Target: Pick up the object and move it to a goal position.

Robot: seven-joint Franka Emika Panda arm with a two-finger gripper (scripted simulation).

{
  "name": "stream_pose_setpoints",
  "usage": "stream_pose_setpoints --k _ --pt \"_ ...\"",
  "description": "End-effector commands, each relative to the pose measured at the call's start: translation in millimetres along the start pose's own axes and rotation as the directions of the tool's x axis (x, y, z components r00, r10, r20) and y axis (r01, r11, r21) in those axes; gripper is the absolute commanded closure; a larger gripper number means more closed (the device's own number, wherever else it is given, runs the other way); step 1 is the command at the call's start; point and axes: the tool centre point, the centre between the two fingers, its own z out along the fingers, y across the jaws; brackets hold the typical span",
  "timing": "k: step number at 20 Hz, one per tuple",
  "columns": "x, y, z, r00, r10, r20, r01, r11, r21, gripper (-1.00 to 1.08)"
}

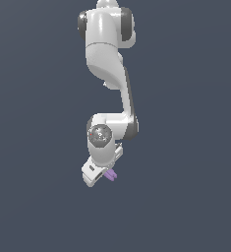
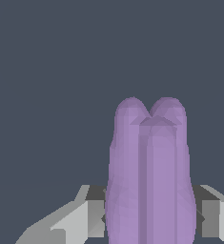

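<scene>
Scanning the exterior view from its left, nothing but flat dark background shows until the middle, where the white arm (image 1: 109, 64) hangs down and ends in the gripper (image 1: 106, 173), tilted toward the lower left. The object (image 1: 111, 175), a small light-purple ridged piece, pokes out just at the gripper's tip, toward the exterior view's right. Beyond it the background is bare again, so there is open room on every side and no edge or obstacle in sight.

In the wrist view the object (image 2: 149, 176) fills the gap between the two grey fingers (image 2: 92, 214), which sit close against its flanks; the gripper appears closed onto it, though the actual contact lines are partly hidden by the piece itself. It looks rigid, very light and smooth, so slipping is the likelier risk than crushing. The lengthwise grooves give the pads something to seat against, and gripping across the narrow width near mid-length seems soundest.
</scene>
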Motion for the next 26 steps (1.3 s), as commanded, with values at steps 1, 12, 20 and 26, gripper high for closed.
stream_pose_setpoints --k 1,12,20,26 --pt "-2 -1 -2 1.000 0.000 0.000 0.000 1.000 0.000 1.08" --pt "-22 -22 -18 1.000 0.000 0.000 0.000 1.000 0.000 1.08" --pt "-51 -51 -41 1.000 0.000 0.000 0.000 1.000 0.000 1.08" --pt "-75 -75 -60 1.000 0.000 0.001 0.000 1.000 -0.001 1.08"
